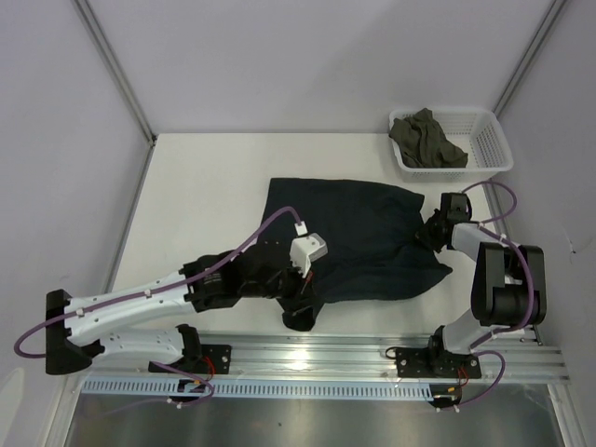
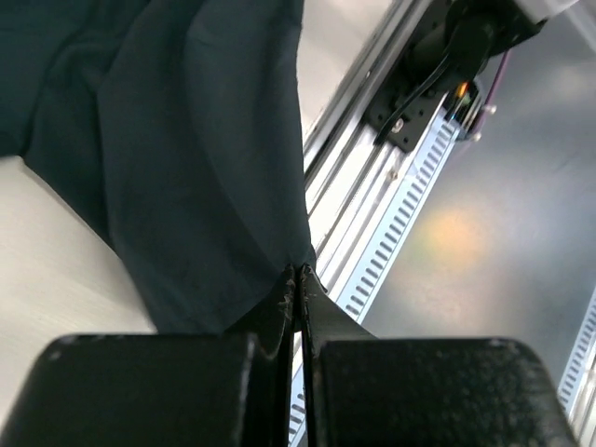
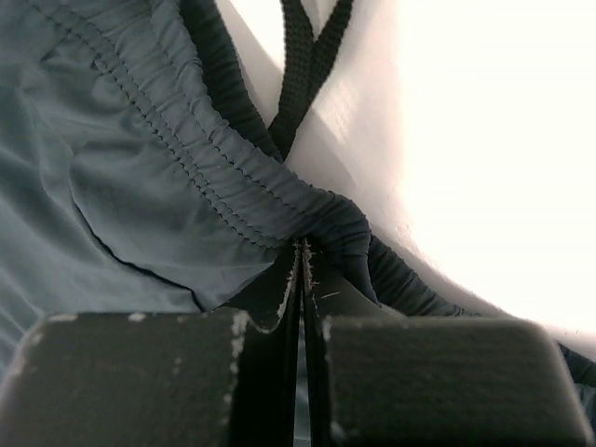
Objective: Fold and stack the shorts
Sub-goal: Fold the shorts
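The task is judged to be at an early stage; the shorts (image 1: pixel 358 237) are spread across the middle of the bench (image 1: pixel 205 186), mostly flat and wide, and no finished fold or stack is seen. Whether the cloth is already doubled once cannot be told from above, since the dark fabric hides its layers; the folding proper and the stacking are taken to be left. A second, grey-green garment (image 1: pixel 426 140) is heaped in the white basket (image 1: pixel 492 142) at the far right corner, well apart from the work.

The left arm (image 1: pixel 140 303) is stretched out, raised well above the bench, from the near left toward the near edge of the shorts, where the cloth is bunched; the right arm (image 1: pixel 503 279) is bent upright, its wrist turned down to the right edge of the garment.

The left gripper (image 2: pixel 296 279) is closed tight on a corner of the fabric, which is drawn up into a peak between the jaws; the right gripper (image 3: pixel 300 253) is likewise pinched shut on the gathered waistband (image 3: pixel 214 168), beside the black drawstring cords (image 3: pixel 312 56).
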### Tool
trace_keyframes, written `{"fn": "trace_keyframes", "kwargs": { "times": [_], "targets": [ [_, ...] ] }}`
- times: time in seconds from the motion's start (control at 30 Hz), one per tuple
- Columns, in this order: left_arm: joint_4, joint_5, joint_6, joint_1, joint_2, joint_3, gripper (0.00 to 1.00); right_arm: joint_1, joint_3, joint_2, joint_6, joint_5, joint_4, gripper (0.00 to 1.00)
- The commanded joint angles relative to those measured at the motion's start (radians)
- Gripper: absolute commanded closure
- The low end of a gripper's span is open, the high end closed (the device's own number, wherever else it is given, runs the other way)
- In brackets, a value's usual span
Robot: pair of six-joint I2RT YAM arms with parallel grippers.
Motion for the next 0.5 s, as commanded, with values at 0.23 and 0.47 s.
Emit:
{"fn": "trace_keyframes", "kwargs": {
  "times": [0.23,0.47],
  "targets": [
    [-0.038,-0.006,0.027,0.122,-0.034,0.071,1.00,0.018,0.110,0.181,0.069,0.101,-0.026,1.00],
    [-0.040,0.028,0.074,0.260,0.007,0.130,1.00,0.042,0.254,0.277,0.070,0.087,-0.080,1.00]
  ]
}}
